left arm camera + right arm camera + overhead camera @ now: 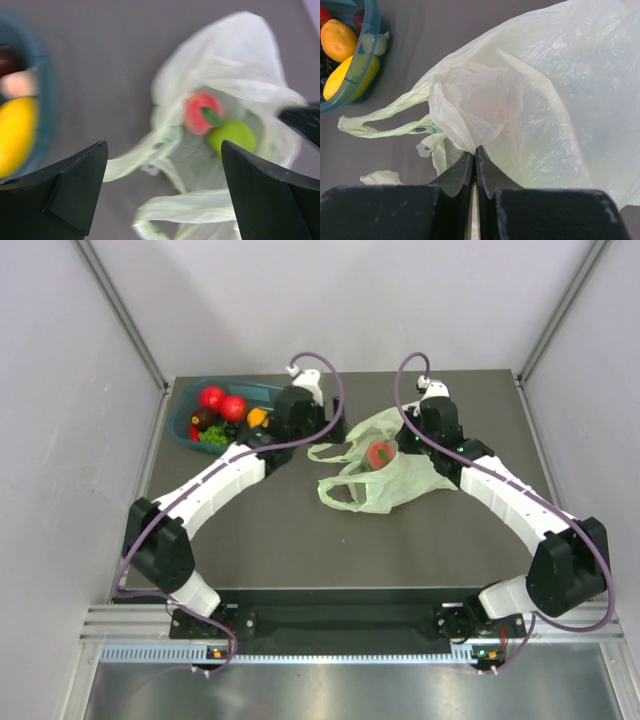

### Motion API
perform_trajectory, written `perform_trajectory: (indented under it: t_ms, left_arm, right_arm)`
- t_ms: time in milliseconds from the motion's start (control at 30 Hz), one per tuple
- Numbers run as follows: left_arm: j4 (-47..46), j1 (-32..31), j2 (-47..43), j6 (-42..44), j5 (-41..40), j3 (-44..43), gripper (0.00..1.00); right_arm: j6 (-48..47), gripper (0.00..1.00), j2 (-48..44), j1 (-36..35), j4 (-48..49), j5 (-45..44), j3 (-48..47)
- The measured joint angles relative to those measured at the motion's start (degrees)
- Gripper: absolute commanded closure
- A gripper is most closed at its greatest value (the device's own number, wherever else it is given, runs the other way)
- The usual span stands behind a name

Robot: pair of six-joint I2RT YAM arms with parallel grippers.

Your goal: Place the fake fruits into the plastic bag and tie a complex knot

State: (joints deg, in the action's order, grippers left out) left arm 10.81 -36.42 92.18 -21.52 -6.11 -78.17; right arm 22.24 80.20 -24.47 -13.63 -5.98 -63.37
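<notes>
Two fake fruits (381, 453) lie inside the plastic bag (400, 485), which is slumped on the counter (300, 540) between the arms: a red fruit (202, 112) and a green fruit (231, 136) touching it. The rest sit heaped in the teal tray (180, 412) at the far left.

My right tool (476, 150) is clenched on a fold of the bag's rim film, jaws pressed together with the plastic bunched just above them. My left tool (164, 150) is released and empty, jaws spread wide, hanging between tray and bag.

I judge the loading as barely begun, with the next fetch due. To do it well, I would hold the right pinch steady and slightly raised so the mouth gapes toward the left arm. With the left, I would take a fruit lying on top of the heap, such as the yellow fruit (15, 135), and close across its widest part, since the glossy skin may squirt out. On the way in, I would steer clear of the loose handles (135, 160) lying beside the opening and let go only once well inside.
</notes>
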Motion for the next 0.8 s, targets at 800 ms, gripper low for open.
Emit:
perform_trajectory:
  t_ms: [800]
  left_arm:
    - [17.68, 32.17, 21.38, -2.23, -5.22, -12.92, 0.29]
  right_arm:
    - [-0.20, 1.00, 0.00, 0.00, 0.50, 1.64, 0.00]
